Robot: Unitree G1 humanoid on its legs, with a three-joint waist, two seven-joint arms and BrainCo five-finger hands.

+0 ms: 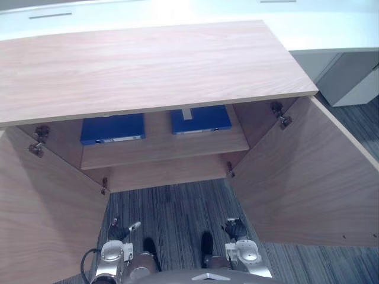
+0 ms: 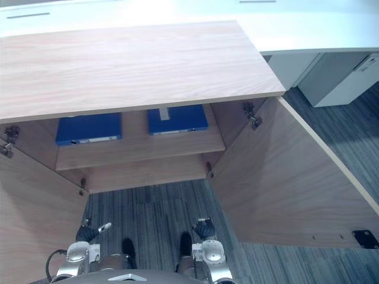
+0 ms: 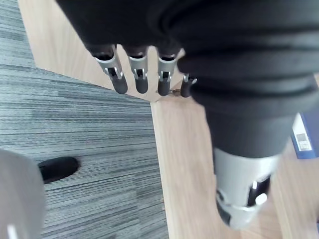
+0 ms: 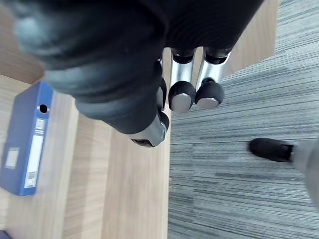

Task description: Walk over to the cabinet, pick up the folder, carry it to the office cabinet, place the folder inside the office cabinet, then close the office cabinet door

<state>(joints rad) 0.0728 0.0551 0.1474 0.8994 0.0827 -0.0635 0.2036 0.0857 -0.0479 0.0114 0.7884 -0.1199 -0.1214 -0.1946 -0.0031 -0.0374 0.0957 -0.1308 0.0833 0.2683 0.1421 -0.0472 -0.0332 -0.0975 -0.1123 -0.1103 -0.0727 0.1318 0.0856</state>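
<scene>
Two blue folders lie flat on the shelf [image 1: 166, 151] inside the low wooden cabinet [image 1: 148, 65], one on the left [image 1: 112, 128] and one on the right [image 1: 200, 120]. Both cabinet doors stand wide open, the left door [image 1: 41, 207] and the right door [image 1: 308, 171]. My left hand [image 1: 121, 231] hangs low by my side in front of the cabinet, its fingers [image 3: 141, 74] straight and empty. Down on the other side my right hand [image 1: 235, 228] is relaxed, holding nothing. Past its fingers [image 4: 180, 94], the right wrist view catches a blue folder [image 4: 25, 144].
A long white counter [image 1: 331, 23] runs behind the cabinet. A pale grey unit [image 1: 355, 77] stands at the back right. Striped grey carpet [image 1: 177, 213] lies between the two open doors, which hem in the space on both sides.
</scene>
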